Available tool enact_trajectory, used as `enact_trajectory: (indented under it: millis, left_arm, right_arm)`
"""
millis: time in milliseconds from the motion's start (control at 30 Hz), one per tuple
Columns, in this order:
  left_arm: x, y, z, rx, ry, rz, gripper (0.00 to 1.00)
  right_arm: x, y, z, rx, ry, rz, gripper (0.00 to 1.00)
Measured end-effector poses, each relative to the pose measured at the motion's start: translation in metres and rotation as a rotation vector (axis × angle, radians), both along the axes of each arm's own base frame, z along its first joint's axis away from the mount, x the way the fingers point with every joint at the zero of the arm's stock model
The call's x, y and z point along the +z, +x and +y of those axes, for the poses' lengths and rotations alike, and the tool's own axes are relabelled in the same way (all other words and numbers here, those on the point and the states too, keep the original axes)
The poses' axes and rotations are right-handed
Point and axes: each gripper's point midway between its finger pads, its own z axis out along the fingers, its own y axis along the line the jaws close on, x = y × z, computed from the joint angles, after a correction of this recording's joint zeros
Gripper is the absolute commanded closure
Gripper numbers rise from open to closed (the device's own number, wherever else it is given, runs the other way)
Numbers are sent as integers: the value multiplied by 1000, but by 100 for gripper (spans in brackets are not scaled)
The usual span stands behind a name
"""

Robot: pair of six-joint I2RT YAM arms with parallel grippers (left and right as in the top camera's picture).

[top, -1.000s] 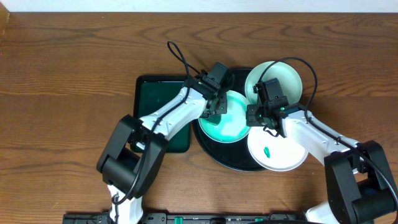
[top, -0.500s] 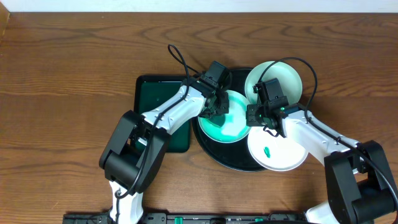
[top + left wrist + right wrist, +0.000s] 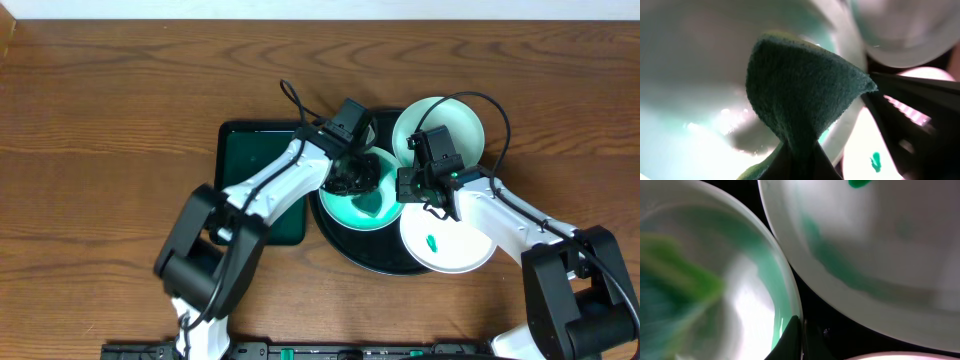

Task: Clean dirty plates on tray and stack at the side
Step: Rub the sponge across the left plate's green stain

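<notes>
The black round tray [image 3: 365, 252] holds three plates. My left gripper [image 3: 352, 178] is shut on a dark green sponge [image 3: 800, 90] and presses it onto the mint-tinted left plate [image 3: 368, 210], whose pale surface [image 3: 690, 60] fills the left wrist view. My right gripper [image 3: 402, 187] is shut on that plate's right rim [image 3: 785, 310], the jaws pinching it edge-on. A second plate [image 3: 445, 135] sits at the tray's back right. A third plate [image 3: 450, 245] at the front right carries a small green smear [image 3: 430, 242].
A dark green rectangular tray [image 3: 250, 180] lies left of the black tray, under my left arm. Brown wooden table [image 3: 110, 150] surrounds both. My right arm's cable arcs over the back-right plate.
My left gripper has slid the sponge a little to the right and forward across the left plate. The right gripper has kept its hold on the rim without moving.
</notes>
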Motion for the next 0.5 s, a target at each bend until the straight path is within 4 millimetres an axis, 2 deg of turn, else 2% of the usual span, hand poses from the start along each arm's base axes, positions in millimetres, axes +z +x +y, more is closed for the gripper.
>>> enact_trajectory:
  millis: [100,167,333,500]
  left_arm:
    - [18,4,8,20,29,-58,93]
    - [23,6,17,40,69,-85,93]
    - [15,12,39,83,193,-120,93]
    - [8,14,49,99,242,-134,93]
  right_arm:
    - [0,0,0,0,0,0,99]
    - [0,0,0,0,0,0,99]
    - [0,0,0,0,0,0,99]
    - [0,0,0,0,0,0,99]
